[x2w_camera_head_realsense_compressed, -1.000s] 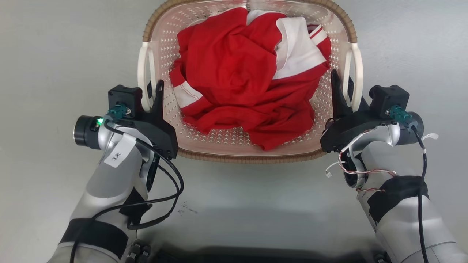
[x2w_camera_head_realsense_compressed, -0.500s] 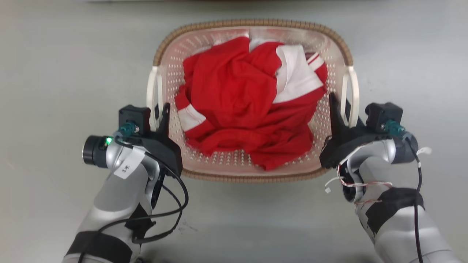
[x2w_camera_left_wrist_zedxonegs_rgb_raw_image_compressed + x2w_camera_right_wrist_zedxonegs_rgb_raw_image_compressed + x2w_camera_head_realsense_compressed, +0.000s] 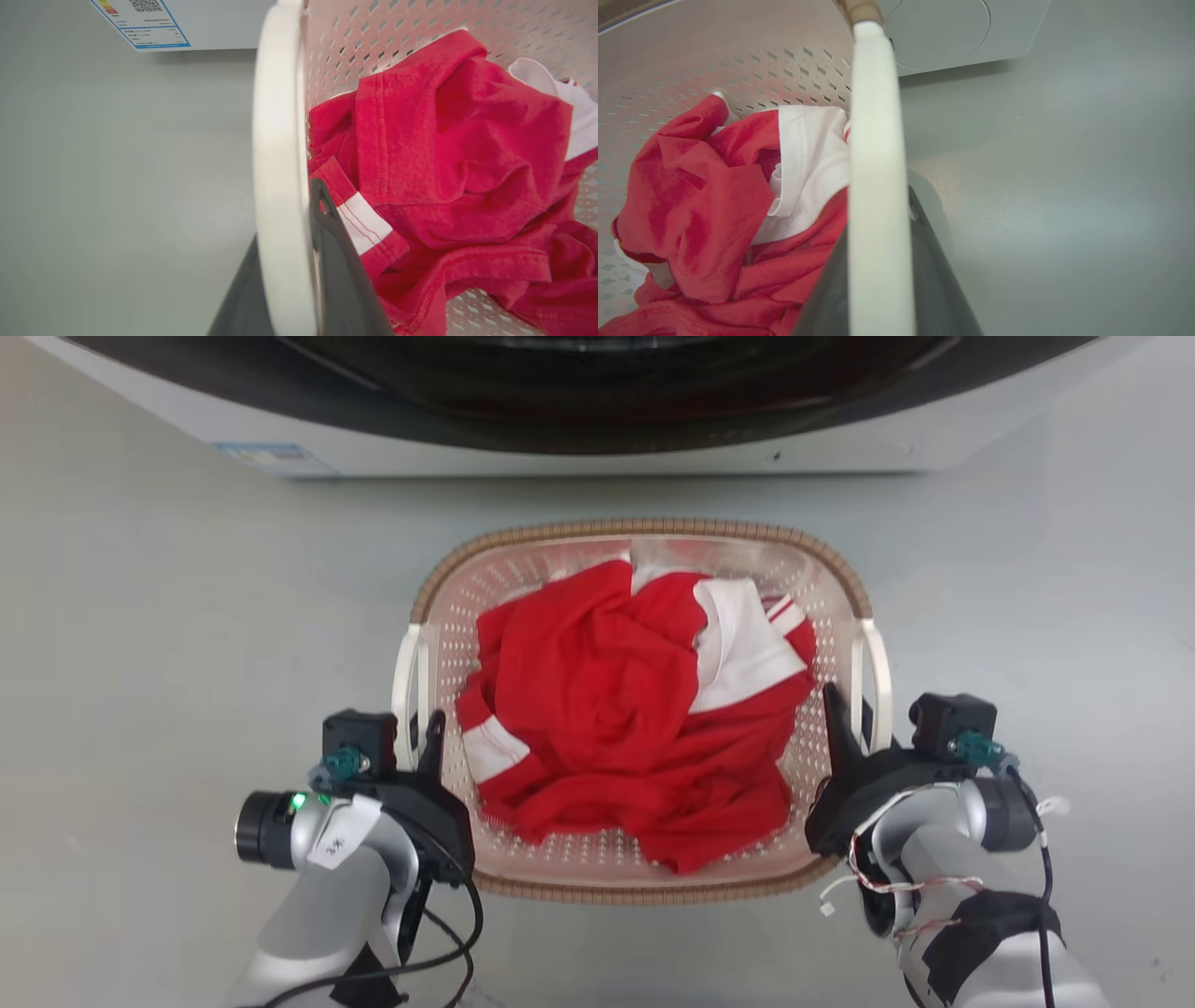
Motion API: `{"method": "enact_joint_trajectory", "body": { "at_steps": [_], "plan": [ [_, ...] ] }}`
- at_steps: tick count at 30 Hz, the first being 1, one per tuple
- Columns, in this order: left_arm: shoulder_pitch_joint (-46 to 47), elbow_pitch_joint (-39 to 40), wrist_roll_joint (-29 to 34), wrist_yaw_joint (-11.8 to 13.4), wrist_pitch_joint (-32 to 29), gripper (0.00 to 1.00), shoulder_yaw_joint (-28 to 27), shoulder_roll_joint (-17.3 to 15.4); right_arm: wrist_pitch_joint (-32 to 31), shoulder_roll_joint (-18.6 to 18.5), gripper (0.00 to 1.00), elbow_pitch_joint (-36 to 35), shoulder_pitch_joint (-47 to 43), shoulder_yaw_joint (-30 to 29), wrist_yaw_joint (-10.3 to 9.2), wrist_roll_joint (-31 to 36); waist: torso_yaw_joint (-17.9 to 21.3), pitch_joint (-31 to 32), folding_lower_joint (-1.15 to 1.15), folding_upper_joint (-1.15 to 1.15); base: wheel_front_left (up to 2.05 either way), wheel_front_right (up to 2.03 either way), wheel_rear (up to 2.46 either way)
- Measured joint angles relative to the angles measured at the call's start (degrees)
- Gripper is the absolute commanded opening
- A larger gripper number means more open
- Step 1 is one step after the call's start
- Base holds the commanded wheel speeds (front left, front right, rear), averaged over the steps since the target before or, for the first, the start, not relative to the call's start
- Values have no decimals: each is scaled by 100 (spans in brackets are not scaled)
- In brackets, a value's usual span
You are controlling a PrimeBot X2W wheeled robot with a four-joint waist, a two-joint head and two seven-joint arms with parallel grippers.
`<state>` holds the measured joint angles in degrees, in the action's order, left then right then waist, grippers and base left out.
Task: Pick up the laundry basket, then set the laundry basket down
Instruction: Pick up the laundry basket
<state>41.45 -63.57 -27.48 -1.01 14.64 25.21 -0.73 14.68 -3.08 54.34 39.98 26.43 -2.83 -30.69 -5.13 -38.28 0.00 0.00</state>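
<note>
The laundry basket (image 3: pixel 644 529), cream perforated plastic with a brown woven-look rim, sits in the middle of the head view, heaped with red and white clothes (image 3: pixel 635 709). My left gripper (image 3: pixel 418 733) is shut on the basket's white left handle (image 3: pixel 275 163), one dark finger (image 3: pixel 336 261) inside the basket wall and the other outside. On the other side my right gripper (image 3: pixel 851 709) is shut on the right handle (image 3: pixel 875 163), a finger (image 3: pixel 924 242) on each side of it. Whether the basket touches the floor I cannot tell.
A white washer (image 3: pixel 597 420) with a dark front spans the top of the head view, just beyond the basket; its label (image 3: pixel 140 23) shows in the left wrist view. Grey floor (image 3: pixel 187 616) lies around the basket.
The head camera has moved: the washer has come into view at the top, and basket and grippers now sit lower and smaller in the picture. Both grips on the handles are unchanged.
</note>
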Motion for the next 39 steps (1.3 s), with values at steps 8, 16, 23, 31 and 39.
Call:
{"method": "enact_joint_trajectory", "body": {
  "at_steps": [8,16,23,31,39],
  "plan": [
    [-403,-85,-121,0,-45,0,399,-51,-5,-7,0,159,-349,516,-76,-555,20,681,0,0,0,0,0],
    [-901,-220,-264,-1,-261,0,723,-75,-242,-7,0,245,-836,991,-131,-1049,49,1368,-1,0,0,0,0],
    [-1392,-319,-443,-33,-480,0,925,-86,-464,-5,0,242,-1328,1397,-225,-1516,88,1973,-1,-1,0,0,0],
    [-1944,-483,-524,-103,-740,0,1096,-90,-726,0,0,215,-1940,1819,-324,-2053,149,2750,-1,0,0,0,0],
    [-2426,-556,-693,-151,-904,0,1248,-108,-864,-2,0,164,-2424,2125,-382,-2446,184,3435,-1,-1,0,0,0]
  ]
}}
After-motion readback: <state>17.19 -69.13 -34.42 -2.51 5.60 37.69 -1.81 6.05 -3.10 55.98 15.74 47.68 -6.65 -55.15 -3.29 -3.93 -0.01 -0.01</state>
